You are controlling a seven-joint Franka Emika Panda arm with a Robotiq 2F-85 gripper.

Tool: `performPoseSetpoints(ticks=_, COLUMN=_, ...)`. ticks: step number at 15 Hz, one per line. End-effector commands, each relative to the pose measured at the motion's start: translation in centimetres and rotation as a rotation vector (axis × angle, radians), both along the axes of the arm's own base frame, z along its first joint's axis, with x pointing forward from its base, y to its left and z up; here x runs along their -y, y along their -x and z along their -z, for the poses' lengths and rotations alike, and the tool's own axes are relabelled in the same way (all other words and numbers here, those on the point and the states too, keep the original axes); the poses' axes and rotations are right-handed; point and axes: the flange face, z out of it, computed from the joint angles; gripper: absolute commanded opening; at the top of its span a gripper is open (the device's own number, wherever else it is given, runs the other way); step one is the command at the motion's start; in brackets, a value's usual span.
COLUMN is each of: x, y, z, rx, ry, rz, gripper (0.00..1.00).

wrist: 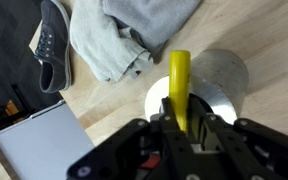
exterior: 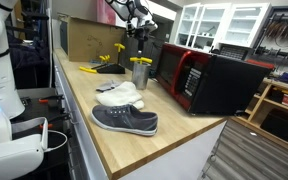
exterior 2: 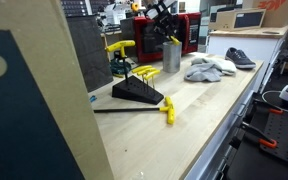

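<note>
My gripper is shut on a yellow tool handle and holds it just above the open top of a metal cup. In both exterior views the gripper hangs over the silver cup, which stands on the wooden table. A crumpled grey cloth lies beside the cup. A dark grey shoe lies past the cloth.
A red and black microwave stands next to the cup. A black tool stand with yellow-handled tools sits on the table, with a loose yellow-handled tool beside it. A cardboard box stands at the table's far end.
</note>
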Motion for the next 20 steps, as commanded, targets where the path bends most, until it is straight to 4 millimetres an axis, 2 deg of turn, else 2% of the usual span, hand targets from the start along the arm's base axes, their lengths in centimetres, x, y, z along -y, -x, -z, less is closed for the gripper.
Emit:
performPoseSetpoints(ticks=1, x=0.1, y=0.9, z=0.5, rx=-0.021, ry=-0.02, rz=-0.07, gripper=0.05)
performPoseSetpoints(ticks=3, x=0.2, y=1.0, z=0.7, rx=-0.03, ry=-0.017, rz=-0.103, gripper=0.05)
performPoseSetpoints(ticks=4, x=0.4, y=1.1, z=0.7, rx=-0.032, ry=-0.02, rz=-0.12, gripper=0.18)
performPoseSetpoints(ticks=5, x=0.6, y=1.3, z=0.6, rx=-0.032, ry=-0.014, rz=-0.141, gripper=0.47)
performPoseSetpoints(ticks=6, x=0.7, y=1.5, z=0.5, rx=-0.03, ry=-0.017, rz=-0.155, gripper=0.47)
performPoseSetpoints(ticks=11, x=2.1, y=2.0, z=2.1, rx=-0.033, ry=-0.011, rz=-0.248, gripper=0.83)
performPoseSetpoints(ticks=12, x=2.3, y=2.2, z=2.3, rx=-0.033, ry=-0.015, rz=-0.253, gripper=0.41)
performPoseSetpoints(ticks=13, x=2.5, y=2.3, z=2.5, rx=-0.034, ry=-0.02, rz=-0.261, gripper=0.46)
performPoseSetpoints(ticks=14, x=2.5, y=2.4, z=2.6, rx=-0.029, ry=-0.032, rz=-0.267, gripper=0.45)
performPoseSetpoints(ticks=20, x=2.9, y=2.6, z=2.2, rx=-0.013, ry=-0.058, rz=-0.288, gripper=0.02)
